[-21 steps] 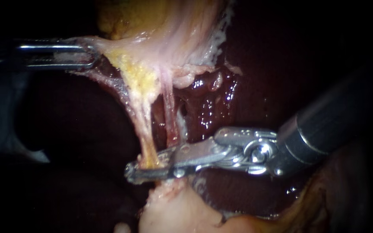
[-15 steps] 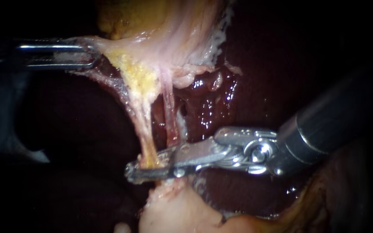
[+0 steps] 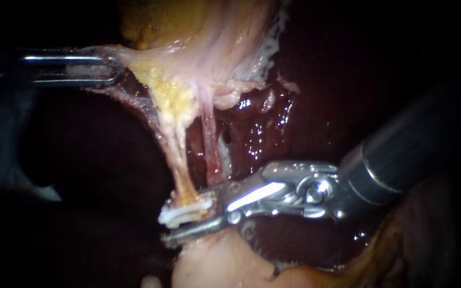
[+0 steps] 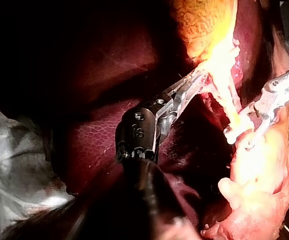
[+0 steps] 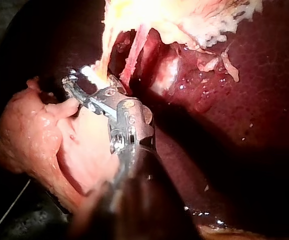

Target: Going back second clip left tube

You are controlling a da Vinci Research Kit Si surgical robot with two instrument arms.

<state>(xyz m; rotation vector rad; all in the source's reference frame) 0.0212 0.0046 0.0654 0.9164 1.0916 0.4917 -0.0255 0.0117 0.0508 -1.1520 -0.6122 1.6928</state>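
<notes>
Dark red liver (image 3: 316,80) fills the background, wet and glinting near the centre of the endoscope view. Two tubes run down the middle of the frame, side by side. The left tube (image 3: 176,154), yellowish and frayed, ends low and left of centre, where one white clip (image 3: 187,209) lies across it (I can make out only this one). The right tube (image 3: 209,138), thinner and pink, hangs just beside it and carries no clip that shows.

Two instruments are in view. The right instrument (image 3: 164,230) comes in from the right edge and reaches the foot of the left tube. Its jaws stand narrowly apart: the clip lies along the upper one, and a dark gap separates it from the lower. In the right wrist view the same jaws (image 5: 72,85) are parted at the tube's lower end.

The left instrument (image 3: 114,68) enters from the upper left. Its jaws are closed on a pale sheet of tissue (image 3: 134,58), which is drawn taut to the left. In the left wrist view it (image 4: 197,80) holds this sheet ahead of it, the other instrument's jaws off to one side.

Yellow fatty tissue (image 3: 156,21) sits at the top of the frame. One pale lump of tissue (image 3: 214,261) lies at the bottom, touching the lower jaw.
</notes>
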